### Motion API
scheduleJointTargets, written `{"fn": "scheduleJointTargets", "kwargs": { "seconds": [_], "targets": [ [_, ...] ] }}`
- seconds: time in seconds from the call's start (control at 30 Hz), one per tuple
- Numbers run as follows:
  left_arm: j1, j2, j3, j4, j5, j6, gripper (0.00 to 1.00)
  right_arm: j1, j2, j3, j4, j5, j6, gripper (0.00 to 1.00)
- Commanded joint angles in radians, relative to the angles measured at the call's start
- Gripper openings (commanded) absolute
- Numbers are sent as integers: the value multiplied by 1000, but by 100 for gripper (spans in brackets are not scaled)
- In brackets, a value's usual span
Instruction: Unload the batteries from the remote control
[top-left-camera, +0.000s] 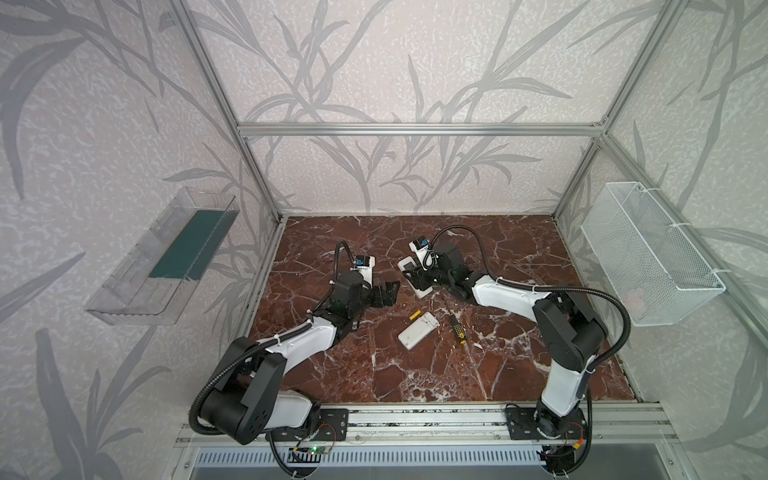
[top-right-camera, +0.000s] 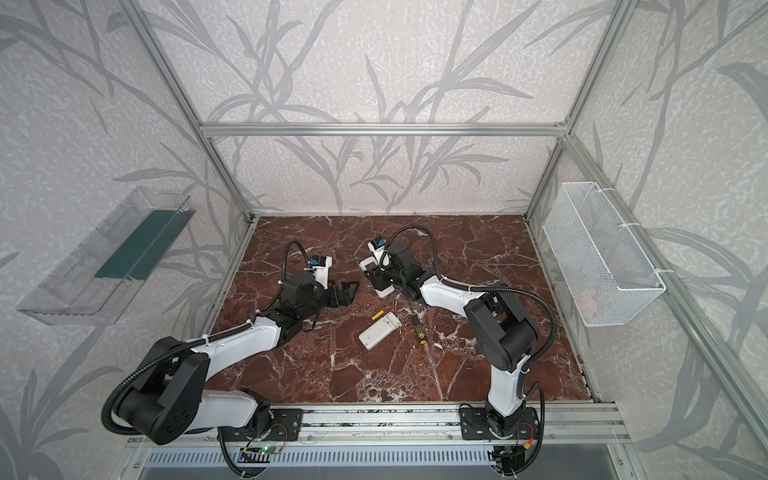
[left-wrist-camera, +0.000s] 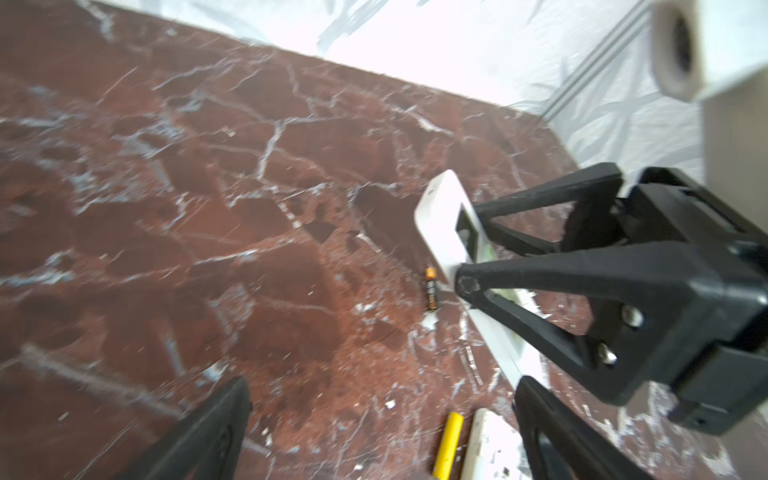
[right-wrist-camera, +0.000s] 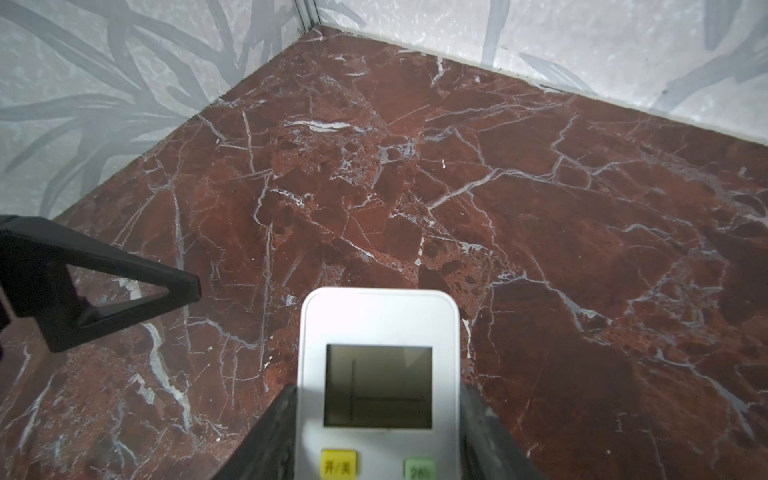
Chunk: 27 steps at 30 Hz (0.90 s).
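The right pincer (top-left-camera: 417, 279) is clamped across the long sides of a white remote (top-left-camera: 405, 264) near the middle of the red marble tabletop (top-left-camera: 498, 257). In the right wrist view the remote's screen face is turned up toward the camera, with a yellow and a green button just below the screen and a black finger (right-wrist-camera: 270, 436) pressed to each edge. The left pincer (top-left-camera: 386, 293) hangs just to the left of that remote with its jaws spread wide and nothing between them. In the left wrist view its two fingers (left-wrist-camera: 216, 424) frame marble with a yellow battery and the end of another white remote lying on it. Two batteries lie loose on the tabletop. A black-and-orange battery (left-wrist-camera: 431, 289) rests just beside the held remote, close to the right pincer's lower fingertip; it is too small to pick out in the top views. A yellow battery (top-left-camera: 414, 316) lies nearer the robot, right alongside the far end of a second remote (top-left-camera: 417, 330) — this one white too, flat on the marble and lying at a slant. To its right, near but apart from it, is a screwdriver (top-left-camera: 457, 328) with a black-and-yellow handle. Whether any battery sits inside either remote cannot be told from these views.
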Motion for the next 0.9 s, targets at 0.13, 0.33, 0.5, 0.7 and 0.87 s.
{"fn": "scheduleJointTargets", "kwargs": {
  "seconds": [0.13,0.33,0.5,0.7,0.87],
  "targets": [
    [-70,-10,-88,253,112,100,99,-7,-85,7,-26,-37,16,55],
    [-157,17,-109,378,31,95,98,-6,-143,-7,-46,-17,20,54],
    [-183,55,-102,475,-20,13,95,-1,-184,-32,-25,-13,45,55],
    [-195,127,-72,579,-82,-52,86,16,-227,-52,-25,10,59,54],
    [-212,169,-44,652,-37,-89,83,22,-242,-66,-28,24,63,54]
  ]
}}
